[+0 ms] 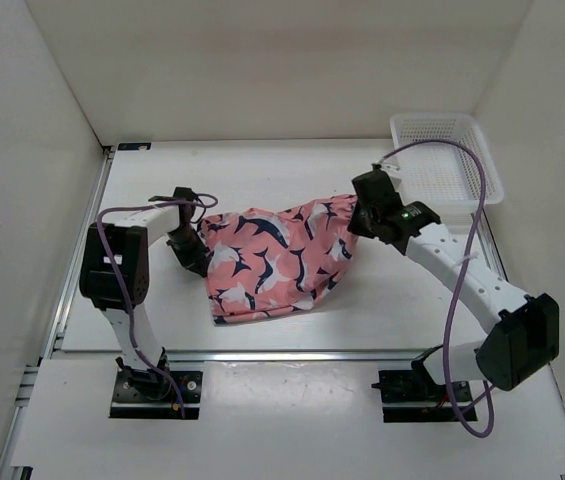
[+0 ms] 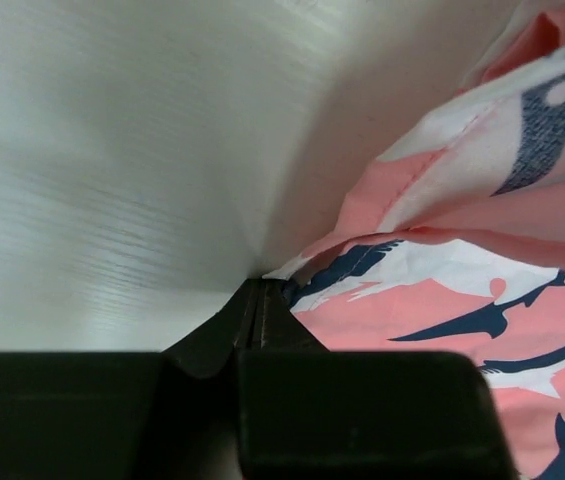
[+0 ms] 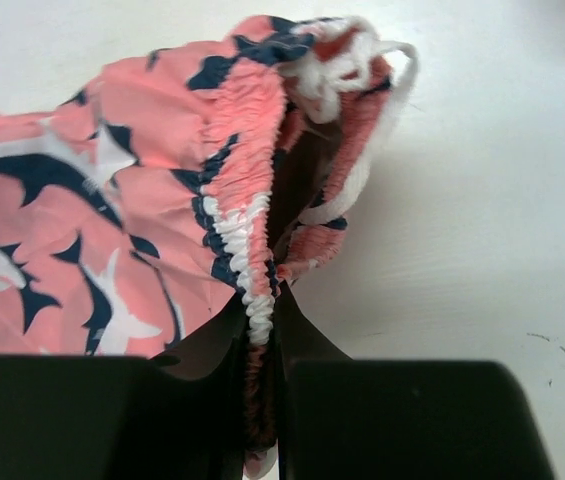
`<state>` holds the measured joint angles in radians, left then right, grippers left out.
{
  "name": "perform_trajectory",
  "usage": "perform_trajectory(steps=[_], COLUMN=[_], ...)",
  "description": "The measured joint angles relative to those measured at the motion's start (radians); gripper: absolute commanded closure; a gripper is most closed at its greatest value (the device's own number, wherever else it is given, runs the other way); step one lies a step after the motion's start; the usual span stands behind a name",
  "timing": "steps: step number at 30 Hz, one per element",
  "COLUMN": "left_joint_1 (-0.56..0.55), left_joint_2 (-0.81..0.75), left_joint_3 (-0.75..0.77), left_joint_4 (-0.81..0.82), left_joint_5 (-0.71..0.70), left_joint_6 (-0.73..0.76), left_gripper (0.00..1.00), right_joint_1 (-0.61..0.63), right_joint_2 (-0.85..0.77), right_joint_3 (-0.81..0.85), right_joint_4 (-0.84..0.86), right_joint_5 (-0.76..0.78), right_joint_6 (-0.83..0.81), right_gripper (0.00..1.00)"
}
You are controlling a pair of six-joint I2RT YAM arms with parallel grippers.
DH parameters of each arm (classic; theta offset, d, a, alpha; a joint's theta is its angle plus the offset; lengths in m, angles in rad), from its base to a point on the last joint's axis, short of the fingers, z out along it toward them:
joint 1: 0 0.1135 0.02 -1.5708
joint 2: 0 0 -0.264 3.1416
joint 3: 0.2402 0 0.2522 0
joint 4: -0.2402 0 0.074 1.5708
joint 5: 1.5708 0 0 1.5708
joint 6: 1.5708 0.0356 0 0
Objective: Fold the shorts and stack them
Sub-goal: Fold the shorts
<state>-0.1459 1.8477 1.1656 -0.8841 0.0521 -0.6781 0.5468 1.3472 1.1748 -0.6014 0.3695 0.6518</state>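
Left hand (image 2: 259,300) pinches the shorts (image 1: 272,260) at their centre-left edge; right hand (image 3: 262,320) clamps the gathered waistband (image 3: 247,200), centre-right; likely spreading the fabric over the counter (image 1: 262,180) for folding.

shorts (image 1: 274,262): soft matt cloth, printed; waistband is seen gathered and finely ribbed
table (image 1: 292,175): smooth white top, lightly sheened; fine brushed streaks are shown
basket (image 1: 432,118): white plastic mesh, slightly glossy
left gripper (image 2: 260,300): black, matt, smooth, plastic by its look
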Motion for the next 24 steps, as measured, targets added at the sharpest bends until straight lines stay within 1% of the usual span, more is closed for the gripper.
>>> perform_trajectory(steps=[5,11,14,17,19,24], left_joint_1=[-0.003,-0.006,-0.007,-0.007,-0.006,0.012], left_joint_2=[0.017,0.022,0.022,0.022,0.021,0.017], left_joint_3=[0.022,0.026,0.026,0.026,0.026,0.02], left_joint_4=[-0.004,-0.002,-0.001,0.001,0.002,0.007], left_joint_5=[0.008,0.018,0.02,0.024,0.026,0.04], left_joint_6=[0.001,0.002,0.005,0.008,0.012,0.022], left_gripper=[0.9,0.9,0.9,0.9,0.9,0.9], right_joint_1=[0.198,0.47,0.568,0.624,0.636,0.634], right_joint_2=[0.104,0.387,0.531,0.646,0.701,0.772], right_joint_3=[0.19,0.484,0.577,0.631,0.658,0.72], right_joint_4=[-0.034,-0.072,-0.079,-0.087,-0.095,-0.1], right_joint_5=[0.068,0.167,0.193,0.192,0.183,0.149], right_joint_6=[-0.045,-0.116,-0.144,-0.166,-0.178,-0.197], right_gripper=[1.0,1.0,1.0,1.0,1.0,1.0])
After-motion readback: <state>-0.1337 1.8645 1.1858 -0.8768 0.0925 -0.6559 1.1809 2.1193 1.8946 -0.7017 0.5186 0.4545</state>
